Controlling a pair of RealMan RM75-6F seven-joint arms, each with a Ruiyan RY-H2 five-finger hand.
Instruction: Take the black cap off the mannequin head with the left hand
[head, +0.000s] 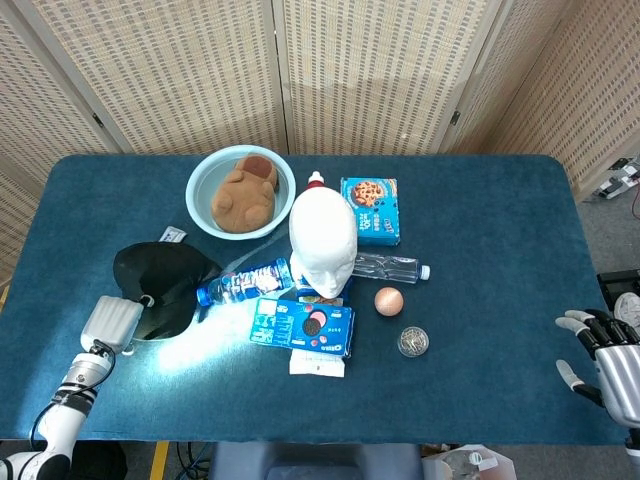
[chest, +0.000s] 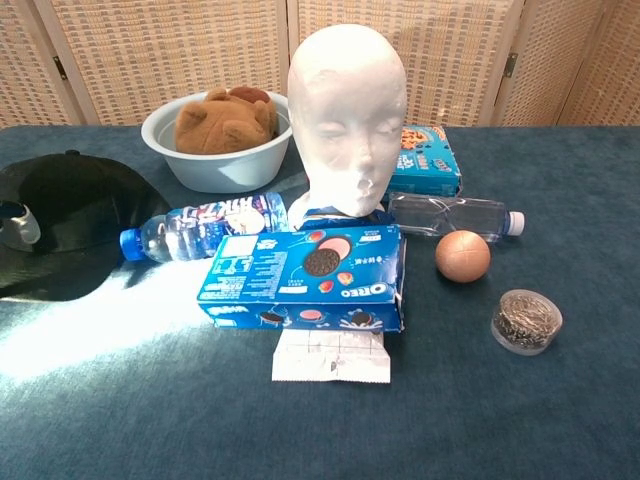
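The white mannequin head (head: 322, 245) (chest: 347, 115) stands bare at the table's middle. The black cap (head: 158, 287) (chest: 70, 215) lies dome up on the blue cloth, well to the left of the mannequin. My left hand (head: 112, 322) is at the cap's near left edge, back up, with its fingers hidden in the head view. In the chest view a pale fingertip (chest: 18, 222) lies on the cap's left rim, so the hand still holds it. My right hand (head: 600, 360) hovers past the table's right edge with its fingers spread and nothing in it.
A pale blue bowl (head: 200, 185) holding a brown plush toy stands behind the cap. A water bottle (head: 245, 283) lies between the cap and the mannequin. An Oreo box (head: 302, 327), a cookie box (head: 370, 208), a clear bottle (head: 388, 267), a ball (head: 388, 300) and a small tin (head: 412, 341) surround the mannequin.
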